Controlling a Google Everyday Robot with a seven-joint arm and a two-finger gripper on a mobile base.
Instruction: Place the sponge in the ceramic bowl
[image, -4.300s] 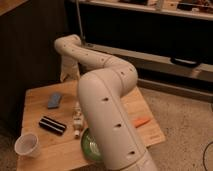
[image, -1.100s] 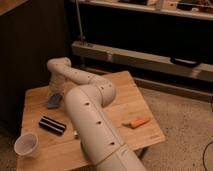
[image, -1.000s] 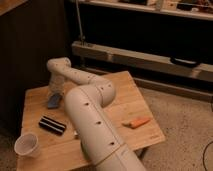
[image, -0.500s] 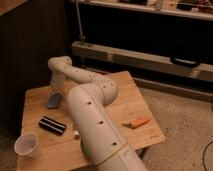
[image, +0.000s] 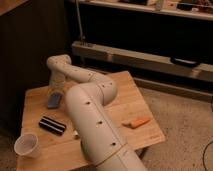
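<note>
The blue sponge (image: 53, 100) lies flat on the wooden table (image: 125, 92), at its left back part. My gripper (image: 56, 89) hangs directly over the sponge's far end, at the tip of the white arm that bends around from the bottom of the camera view. The wrist hides where the gripper meets the sponge. The ceramic bowl is almost fully hidden behind the thick arm segment near the table's front; only a thin green edge (image: 81, 148) shows there.
A black block with white stripes (image: 52, 125) lies in front of the sponge. A white cup (image: 26, 145) stands at the front left corner. An orange carrot-like piece (image: 136, 122) lies at the right. A dark cabinet and a metal rail (image: 150, 60) stand behind the table.
Since the oldest frame the arm has swung left and down, bringing the gripper over the sponge and covering the bowl. Over the last second it has barely moved.
</note>
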